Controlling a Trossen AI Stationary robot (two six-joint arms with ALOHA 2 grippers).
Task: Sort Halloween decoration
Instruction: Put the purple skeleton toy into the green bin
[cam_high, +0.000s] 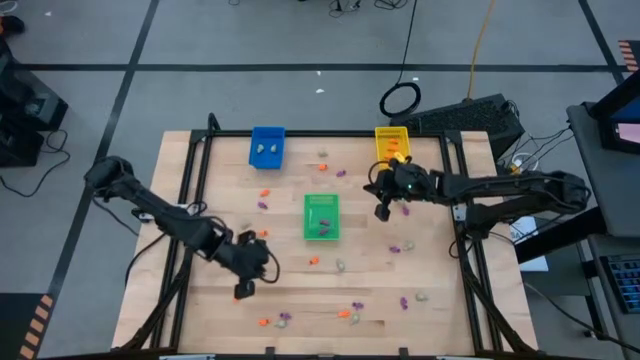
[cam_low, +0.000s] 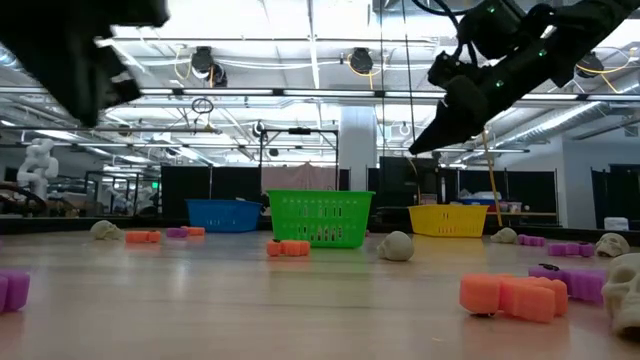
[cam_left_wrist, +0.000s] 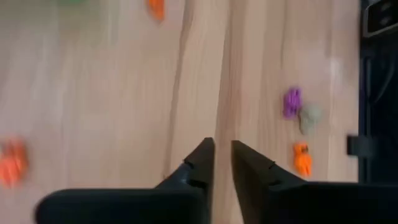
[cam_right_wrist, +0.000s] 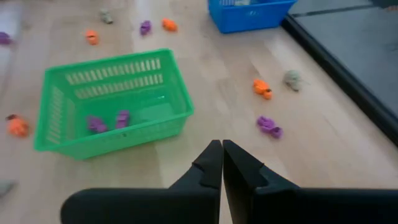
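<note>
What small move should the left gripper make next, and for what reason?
Probably it should open wider and go down to a trinket. The left gripper holds nothing, its fingers only slightly apart over bare wood, and an orange trinket lies close by. The yellow tray already holds orange pieces.

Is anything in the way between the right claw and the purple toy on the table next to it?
Nothing visible blocks it. The right claw, shut and empty, hangs above bare wood; the purple trinket lies just ahead in the open, with the green tray off to one side.
</note>
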